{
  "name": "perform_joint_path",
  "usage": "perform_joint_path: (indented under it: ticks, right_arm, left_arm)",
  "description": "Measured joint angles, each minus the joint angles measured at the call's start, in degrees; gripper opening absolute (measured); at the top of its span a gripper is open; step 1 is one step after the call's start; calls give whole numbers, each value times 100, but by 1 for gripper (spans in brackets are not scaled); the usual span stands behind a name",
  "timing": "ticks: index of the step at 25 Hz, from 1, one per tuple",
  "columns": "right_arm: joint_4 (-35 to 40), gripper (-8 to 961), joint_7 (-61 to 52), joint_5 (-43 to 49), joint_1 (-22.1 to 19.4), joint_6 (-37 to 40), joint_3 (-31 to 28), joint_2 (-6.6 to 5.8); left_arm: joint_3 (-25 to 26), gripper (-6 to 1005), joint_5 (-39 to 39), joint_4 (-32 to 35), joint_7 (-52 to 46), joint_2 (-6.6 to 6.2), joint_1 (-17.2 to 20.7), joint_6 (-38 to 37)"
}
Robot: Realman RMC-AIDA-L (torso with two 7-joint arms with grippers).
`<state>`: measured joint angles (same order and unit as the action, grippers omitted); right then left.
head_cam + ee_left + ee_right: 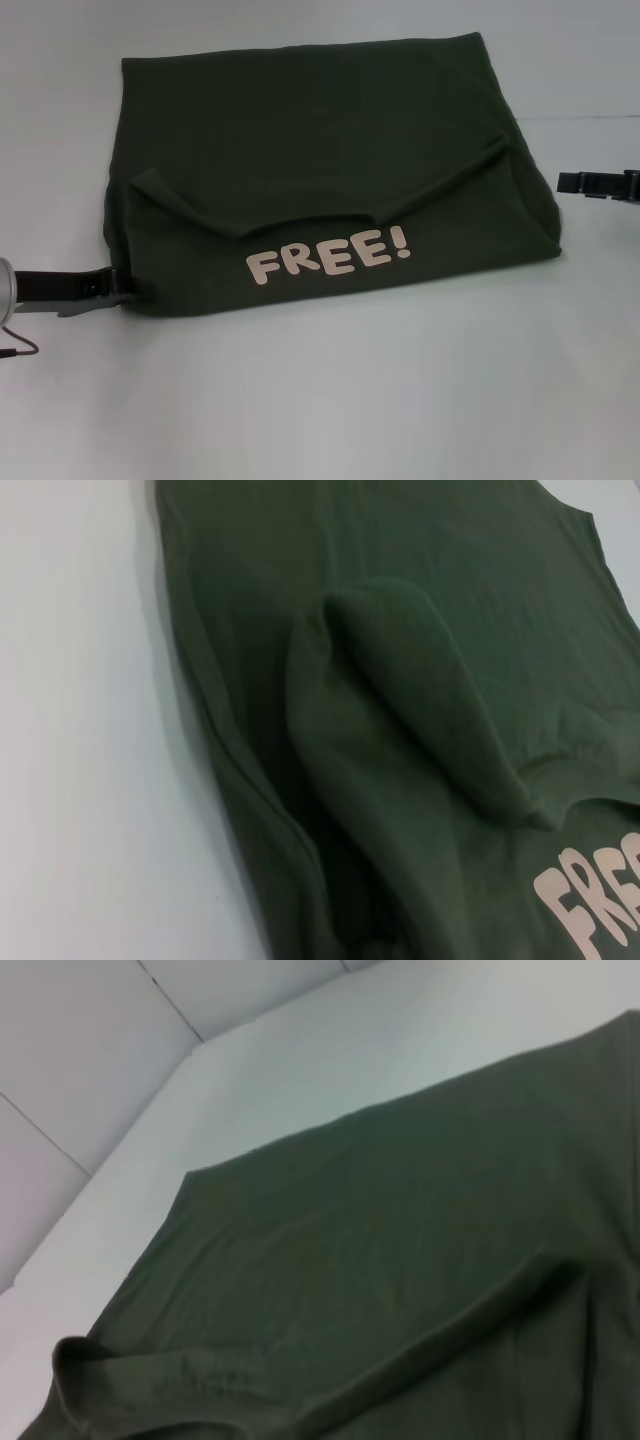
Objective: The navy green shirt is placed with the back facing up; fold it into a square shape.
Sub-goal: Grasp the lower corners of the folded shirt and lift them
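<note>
The navy green shirt [320, 150] lies folded into a rough rectangle in the middle of the white table. Its near part is turned over, so the pale "FREE!" lettering [328, 254] faces up under a curved folded edge. My left gripper [128, 286] is at the shirt's near left corner, right against the cloth. My right gripper [565, 182] hovers off the shirt's right edge, a short gap away from it. The left wrist view shows a raised fold of the shirt [400, 730] and part of the lettering. In the right wrist view, the shirt [400, 1260] lies flat with a folded ridge.
The white table [350, 400] stretches out on all sides of the shirt. A thin cable [20, 348] hangs by the left arm at the near left. The right wrist view shows the table's far edge [170, 1080] and pale wall panels beyond it.
</note>
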<state>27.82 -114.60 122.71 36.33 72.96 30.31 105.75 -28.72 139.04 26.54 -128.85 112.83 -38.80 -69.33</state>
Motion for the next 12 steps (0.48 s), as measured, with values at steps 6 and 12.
perform_joint_path:
  ticks: [6,12]
  right_arm:
    - [10,706,-765,0,109,34,663,-197]
    - [19,705,-2093,437,379,98,1282,-482]
  left_arm:
    - [10,31,1,-1,-2,-2,-12,-28]
    - [1,27,0,-1,-110,0,-14,-77]
